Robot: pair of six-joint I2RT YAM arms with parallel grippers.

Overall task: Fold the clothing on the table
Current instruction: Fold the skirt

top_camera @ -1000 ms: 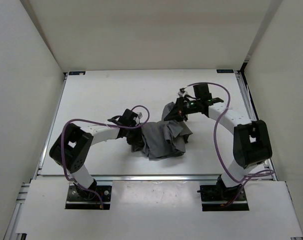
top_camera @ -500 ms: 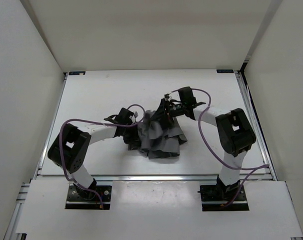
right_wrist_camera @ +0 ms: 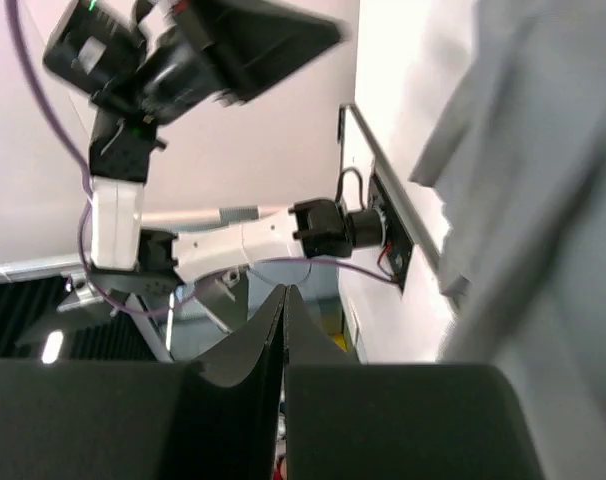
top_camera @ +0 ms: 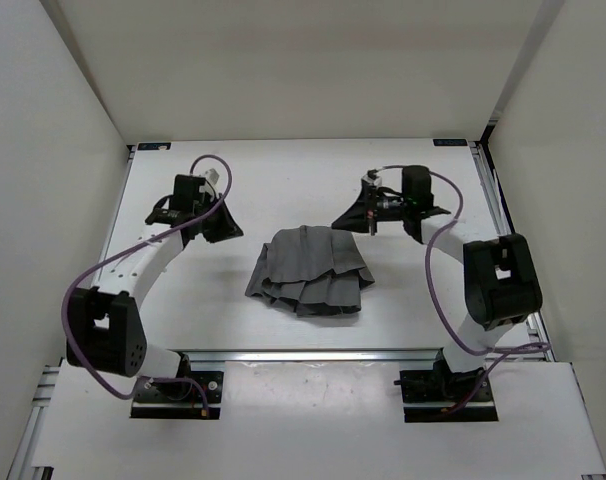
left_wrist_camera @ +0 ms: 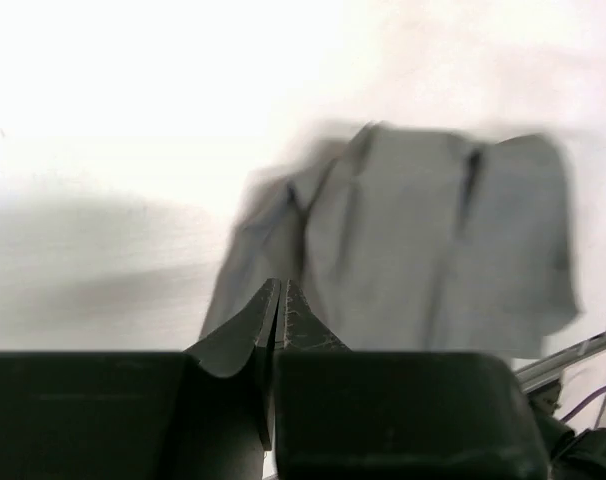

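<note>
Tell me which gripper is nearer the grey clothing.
Right. The right gripper sits by the far right corner of the clothing, nearly touching it. The left gripper stands off its far left side, a visible gap away.

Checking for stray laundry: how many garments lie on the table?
1: the clothing lies bunched near the middle of the table; its folds could hide another piece.

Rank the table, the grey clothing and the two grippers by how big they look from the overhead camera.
1. table
2. clothing
3. left gripper and right gripper: they look about alike, so I won't rank one above the other.
</note>
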